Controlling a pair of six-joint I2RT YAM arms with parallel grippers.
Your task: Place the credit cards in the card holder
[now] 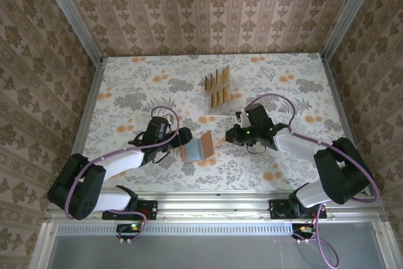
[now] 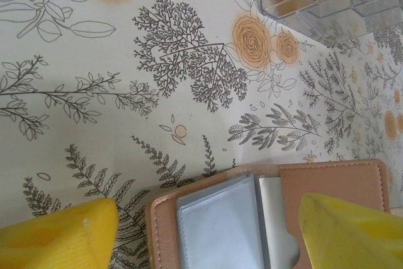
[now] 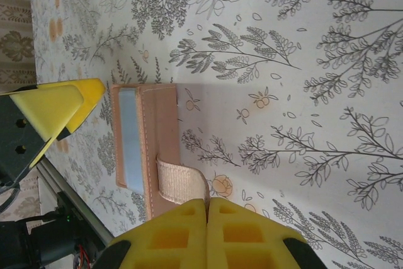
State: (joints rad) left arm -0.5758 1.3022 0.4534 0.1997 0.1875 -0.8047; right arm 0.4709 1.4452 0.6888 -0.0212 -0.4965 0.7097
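Two hands are working at the holder, and no card is showing in it yet. The left hand [image 2: 208,207] is hovering low with its yellow fingers [image 2: 63,237] spread wide to either side of the holder [image 2: 327,181], released and grasping nothing; one finger is standing clear of the leather edge, the other is overlapping the far flap. The right hand [image 3: 207,203] is clenched, fingers pinching the end of the holder's strap [image 3: 179,181] between them, which is curling up to its tips. The holder is lying open on the desk [image 1: 138,80] between the two hands, its grey clear pockets [image 2: 217,218] facing up and looking empty. The cards [image 1: 218,85] are standing on edge in the clear stand [image 2: 315,7] farther back on the desk, well apart from both hands. Judging by this, the opening of the holder is looking done, while every card is waiting to be picked and slid in.
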